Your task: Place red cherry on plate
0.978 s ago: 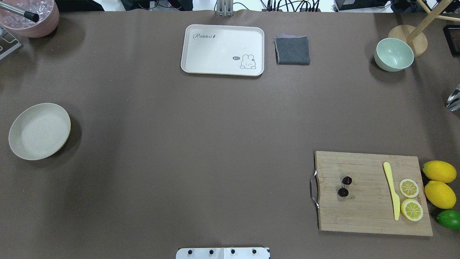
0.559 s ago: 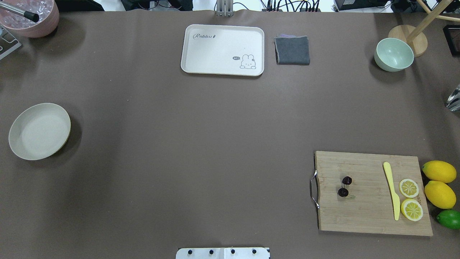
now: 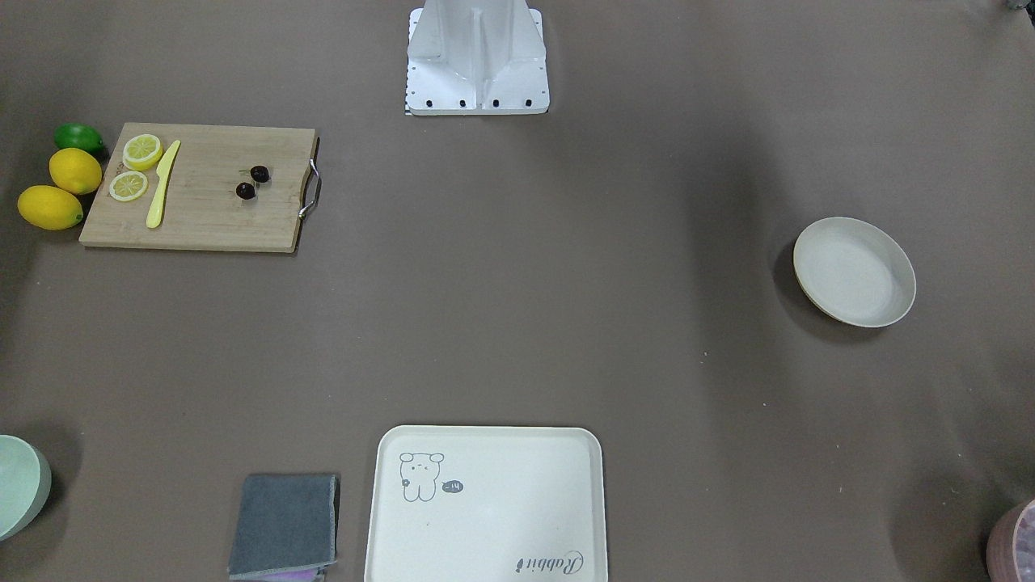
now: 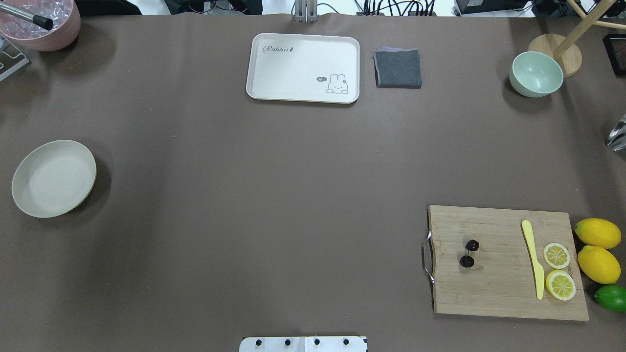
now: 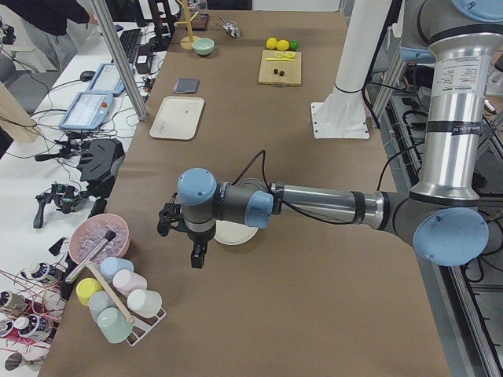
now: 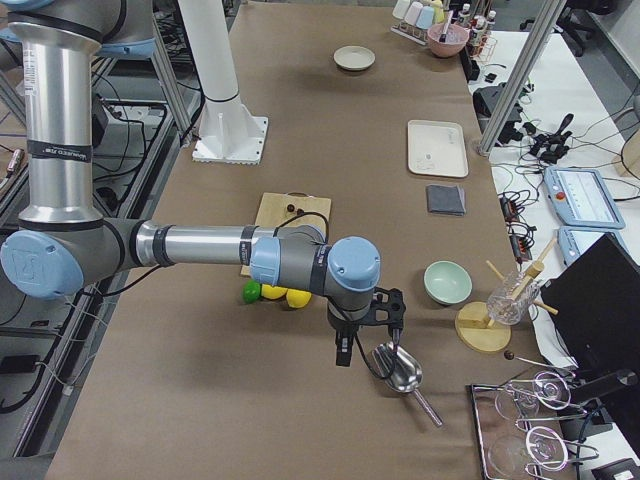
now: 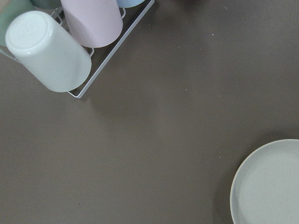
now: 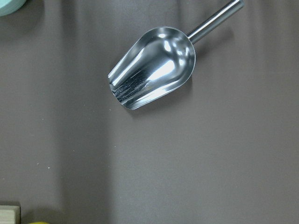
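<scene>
The red cherry [image 4: 469,253], two dark glossy fruits on one stem, lies on the wooden cutting board [image 4: 489,293] at the right front, also seen in the front-facing view [image 3: 251,182]. The cream plate [image 4: 54,178] sits far left with nothing in it, its rim showing in the left wrist view [image 7: 271,186]. My left gripper [image 5: 195,251] hangs just beyond the plate near the table's left end. My right gripper [image 6: 345,350] hovers past the lemons at the right end. Both show only in side views, so I cannot tell whether they are open or shut.
The board also holds a yellow knife [image 4: 534,259] and two lemon slices [image 4: 557,255]; two lemons [image 4: 597,233] and a lime [image 4: 611,297] lie beside it. A rabbit tray [image 4: 303,67], grey cloth [image 4: 398,68] and mint bowl [image 4: 536,74] line the far edge. A metal scoop [image 8: 154,67] lies under the right wrist, a cup rack [image 7: 51,46] under the left.
</scene>
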